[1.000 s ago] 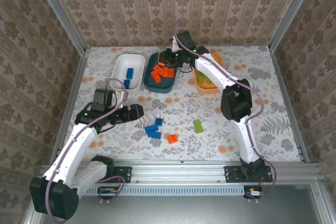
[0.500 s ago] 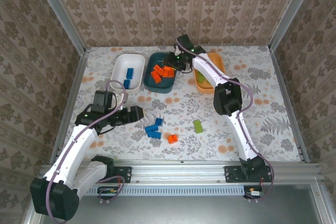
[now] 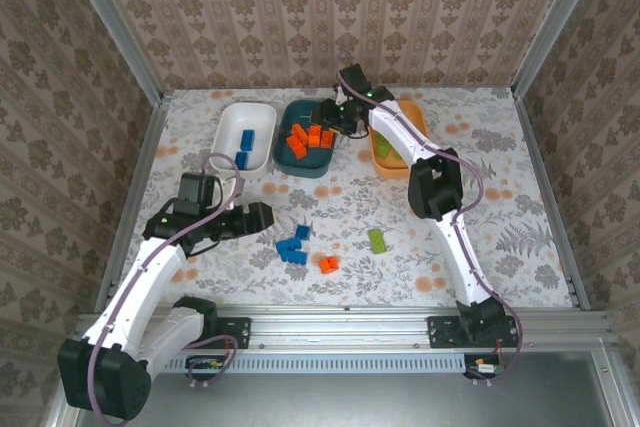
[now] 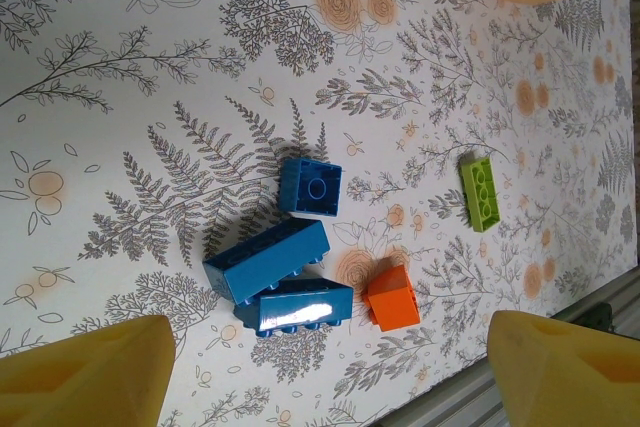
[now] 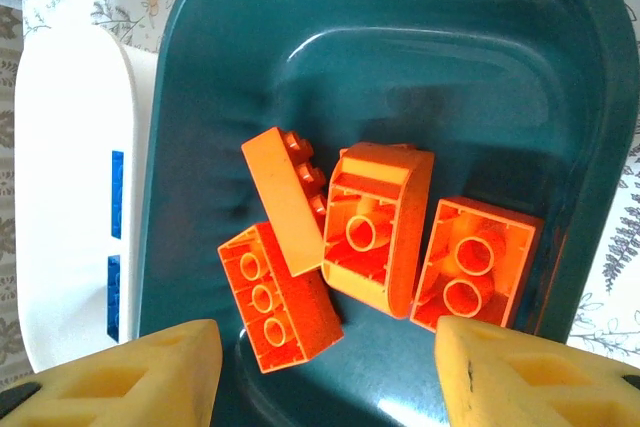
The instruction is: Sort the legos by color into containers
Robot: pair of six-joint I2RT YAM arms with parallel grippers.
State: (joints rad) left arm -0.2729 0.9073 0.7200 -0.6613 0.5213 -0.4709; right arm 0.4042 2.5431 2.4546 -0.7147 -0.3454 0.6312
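Counting the bins gives three in a row at the far side of the table (image 3: 500,207): a white bin (image 3: 228,127), a teal bin (image 3: 290,159) and an orange bin (image 3: 380,159). All three are shallow, smooth plastic with rounded corners.

Five bricks lie loose on the flower-print top. Three blue bricks (image 3: 292,245) are bunched together, one orange brick (image 3: 328,264) sits just beside them, and one green brick (image 3: 378,240) lies apart to the right. The left wrist view shows one blue brick square and two long, with studs along the long ones.

The white bin holds two blue legos (image 3: 246,143). The teal bin holds orange bricks (image 3: 310,137), and the right wrist view counts four of them. One lies on its side, one has a curved edge, and two show their hollow undersides. The orange bin holds green legos (image 3: 390,153), partly behind the arm, so their number cannot be told.

The left gripper (image 3: 268,215) hovers over the table with its yellow fingers (image 4: 85,372) spread wide and nothing between them. The blue cluster lies just ahead of the gap.

The right gripper (image 3: 328,122) hangs above the teal bin with its jaws apart and empty. The four orange bricks lie directly below.
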